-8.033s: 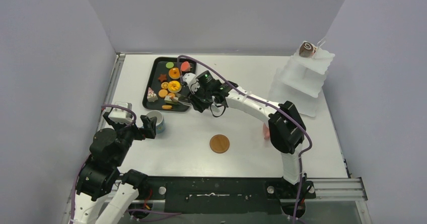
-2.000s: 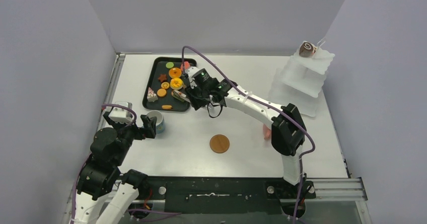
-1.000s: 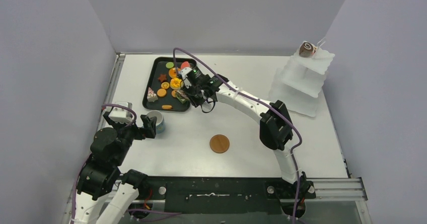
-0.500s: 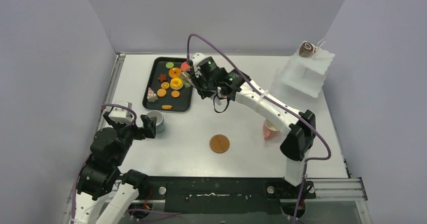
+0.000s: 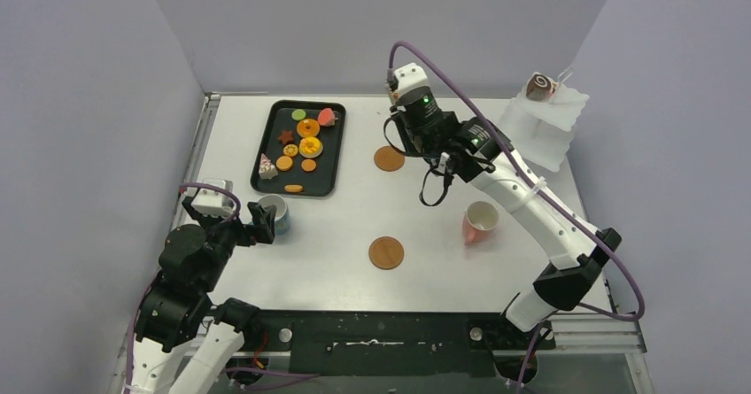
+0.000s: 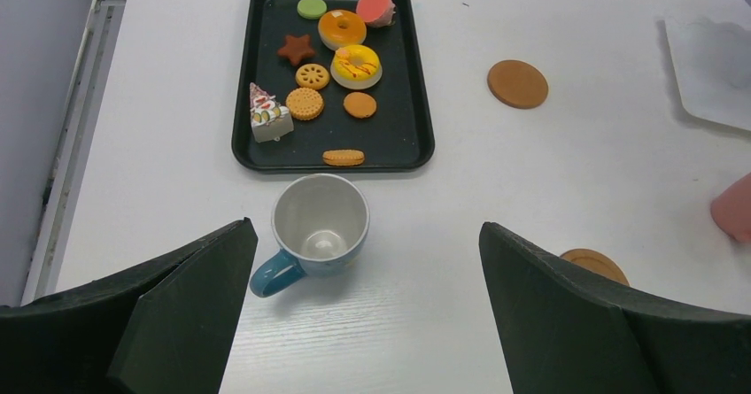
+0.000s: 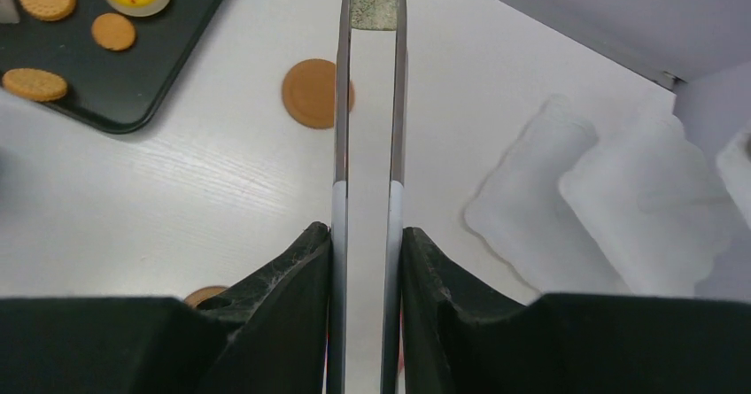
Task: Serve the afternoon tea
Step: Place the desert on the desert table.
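Serving at an early stage. One swirl roll (image 5: 541,86) sits on the top tier of the tiered stand (image 5: 531,142). The other pastries (image 5: 307,128) lie in the tray (image 5: 328,177). The pink cup (image 5: 479,223) and blue cup (image 5: 274,212) are on the bare table, neither on a coaster (image 5: 388,158). The right gripper (image 7: 366,235), closed narrowly on the tongs (image 7: 340,102), carries a small pastry (image 7: 373,0) pinched at their tips, raised between tray and stand. The tongs' long axis runs straight out from the wrist, tips apparently toward the far wall. The left gripper (image 6: 366,235) gapes wide and empty, with the blue cup just ahead.
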`<action>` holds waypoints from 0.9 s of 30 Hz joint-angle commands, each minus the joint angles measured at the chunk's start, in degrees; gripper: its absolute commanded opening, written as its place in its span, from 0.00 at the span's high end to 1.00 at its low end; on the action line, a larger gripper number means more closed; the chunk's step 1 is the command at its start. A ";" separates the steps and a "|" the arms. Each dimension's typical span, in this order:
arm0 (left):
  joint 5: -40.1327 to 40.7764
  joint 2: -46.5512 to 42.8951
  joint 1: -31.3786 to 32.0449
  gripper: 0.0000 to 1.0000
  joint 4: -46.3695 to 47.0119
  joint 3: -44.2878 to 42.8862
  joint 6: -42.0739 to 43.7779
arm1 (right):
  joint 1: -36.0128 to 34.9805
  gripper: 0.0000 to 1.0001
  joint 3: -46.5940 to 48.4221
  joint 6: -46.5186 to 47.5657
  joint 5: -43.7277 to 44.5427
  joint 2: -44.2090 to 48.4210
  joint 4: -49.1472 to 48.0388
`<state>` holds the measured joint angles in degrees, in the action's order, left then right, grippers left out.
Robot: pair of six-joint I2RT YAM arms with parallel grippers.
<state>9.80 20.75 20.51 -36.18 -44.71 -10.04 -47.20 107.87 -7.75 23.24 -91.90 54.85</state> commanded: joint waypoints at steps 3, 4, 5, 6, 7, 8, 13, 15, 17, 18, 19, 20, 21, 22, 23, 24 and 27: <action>-1.04 -0.57 -0.30 0.03 3.58 -0.10 0.13 | 4.55 0.95 2.78 -2.51 11.39 7.14 4.65; -1.14 -0.61 -0.30 0.03 3.57 -0.08 0.11 | 5.45 0.94 2.71 -3.09 12.21 8.04 5.57; -1.26 -0.67 -0.30 0.03 3.62 -0.03 0.05 | 6.40 0.94 2.57 -3.52 12.86 8.93 6.28; -1.34 -0.63 -0.30 0.03 3.70 0.02 0.08 | 7.34 0.94 2.41 -3.77 13.38 9.86 6.94; -1.44 -0.63 -0.30 0.03 3.86 0.03 0.11 | 8.13 0.94 2.41 -4.12 13.97 10.84 7.50; -1.53 -0.64 -0.22 0.03 3.99 0.03 0.07 | 9.09 0.94 2.57 -4.50 14.86 11.61 8.15; -1.65 -0.54 0.00 0.03 4.03 0.03 0.09 | 11.35 0.93 3.05 -6.61 20.30 15.20 11.43; -1.56 -0.63 0.18 0.03 3.94 -0.01 0.11 | 11.95 0.93 2.88 -7.68 21.98 16.31 12.83; -1.54 -0.71 0.38 0.03 3.85 0.04 0.12 | 12.57 0.93 2.35 -8.52 22.70 17.33 14.06; -1.54 -0.71 0.48 0.03 3.84 0.02 0.06 | 12.77 0.93 1.93 -8.96 22.94 17.75 14.63; -1.54 -0.71 0.57 0.03 3.82 -0.01 0.12 | 13.04 0.93 1.64 -9.45 23.11 18.11 15.33; -1.54 -0.71 0.62 0.03 3.77 -0.01 0.16 | 13.16 0.93 1.30 -9.92 23.40 18.41 16.06; -1.54 -0.75 0.73 0.03 3.79 0.01 0.11 | 13.26 0.93 1.10 -10.40 23.82 18.68 16.68; -1.54 -0.76 0.80 0.03 3.83 0.04 0.11 | 13.39 0.93 0.91 -10.85 24.16 18.90 17.28; -1.54 -0.79 0.88 0.03 3.92 0.05 0.09 | 13.63 0.93 0.85 -11.14 24.33 19.13 17.81; -1.48 -0.80 0.97 0.03 3.90 0.04 0.11 | 13.85 0.92 0.85 -11.44 24.57 19.32 18.22; -1.54 -0.90 1.18 0.03 3.79 0.01 0.11 | 14.51 0.92 0.85 -12.19 25.43 19.77 19.43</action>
<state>8.95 20.43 21.30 -36.16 -44.60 -10.04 -33.58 108.51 -17.96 44.23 -73.65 73.34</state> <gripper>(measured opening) 0.974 0.287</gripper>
